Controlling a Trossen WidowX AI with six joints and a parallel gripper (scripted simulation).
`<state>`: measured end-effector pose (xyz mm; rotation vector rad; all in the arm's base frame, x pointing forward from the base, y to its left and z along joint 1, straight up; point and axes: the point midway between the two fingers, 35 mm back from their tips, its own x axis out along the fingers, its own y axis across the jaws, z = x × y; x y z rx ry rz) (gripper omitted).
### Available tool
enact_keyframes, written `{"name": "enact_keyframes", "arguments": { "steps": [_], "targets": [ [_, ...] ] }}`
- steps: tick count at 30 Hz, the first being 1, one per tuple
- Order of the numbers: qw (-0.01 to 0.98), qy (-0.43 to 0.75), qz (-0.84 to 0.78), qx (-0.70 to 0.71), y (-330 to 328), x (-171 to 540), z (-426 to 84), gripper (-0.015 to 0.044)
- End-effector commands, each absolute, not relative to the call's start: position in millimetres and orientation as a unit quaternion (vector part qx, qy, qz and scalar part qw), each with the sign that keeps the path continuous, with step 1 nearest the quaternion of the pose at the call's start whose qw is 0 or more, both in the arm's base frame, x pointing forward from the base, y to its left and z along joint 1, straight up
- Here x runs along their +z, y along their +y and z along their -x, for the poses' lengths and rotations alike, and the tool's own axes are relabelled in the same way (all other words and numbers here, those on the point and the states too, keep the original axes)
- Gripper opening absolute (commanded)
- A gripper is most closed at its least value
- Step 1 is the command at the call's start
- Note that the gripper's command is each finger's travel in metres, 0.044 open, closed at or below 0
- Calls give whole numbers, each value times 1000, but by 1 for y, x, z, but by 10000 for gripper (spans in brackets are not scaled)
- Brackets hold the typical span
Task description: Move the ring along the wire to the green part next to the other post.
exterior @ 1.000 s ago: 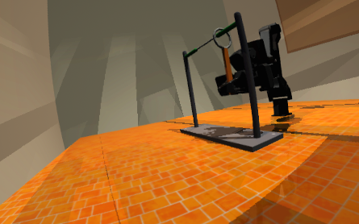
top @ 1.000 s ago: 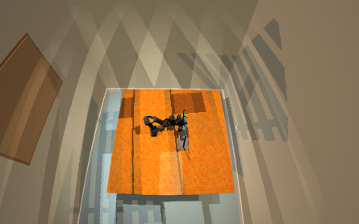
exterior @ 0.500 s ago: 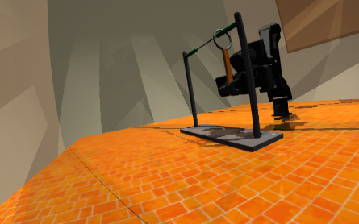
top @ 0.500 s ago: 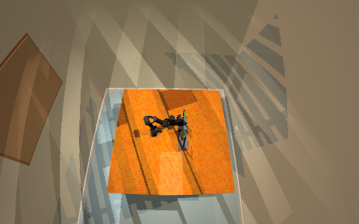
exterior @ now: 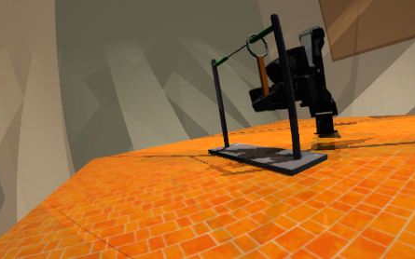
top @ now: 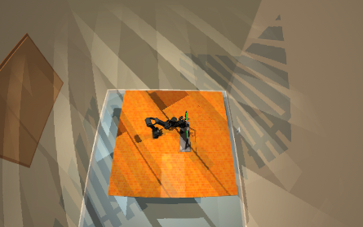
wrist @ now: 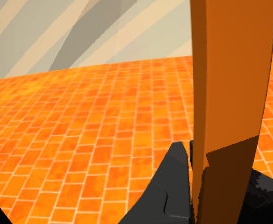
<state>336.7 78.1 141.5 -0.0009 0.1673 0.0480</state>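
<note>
One steel-grey ring (exterior: 247,45) around the wire by the inner end of the near green section (exterior: 262,33), at 7 o'clock from the near post's (exterior: 286,88) top, orange handle (exterior: 263,72) (wrist: 232,75) pointing to 6 o'clock, black parallel-jaw gripper (exterior: 262,96) (wrist: 185,149) closed on it.

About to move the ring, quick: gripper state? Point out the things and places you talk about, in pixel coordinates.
Gripper (exterior: 265,94) (wrist: 185,149): closed, holding the orange handle (exterior: 262,70) (wrist: 232,75) of the ring (exterior: 248,51).
</note>
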Motion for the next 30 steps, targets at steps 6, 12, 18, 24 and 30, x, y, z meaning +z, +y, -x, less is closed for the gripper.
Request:
{"name": "enact_keyframes", "arguments": {
  "steps": [6,12,18,24,30],
  "targets": [
    [996,84,0,24,78,142,-337,113],
    [996,84,0,24,78,144,-330,160],
    [996,85,0,23,78,147,-317,160],
    [996,85,-1,23,77,149,-305,160],
    [996,86,-1,22,76,149,-292,160]
  ]
}}
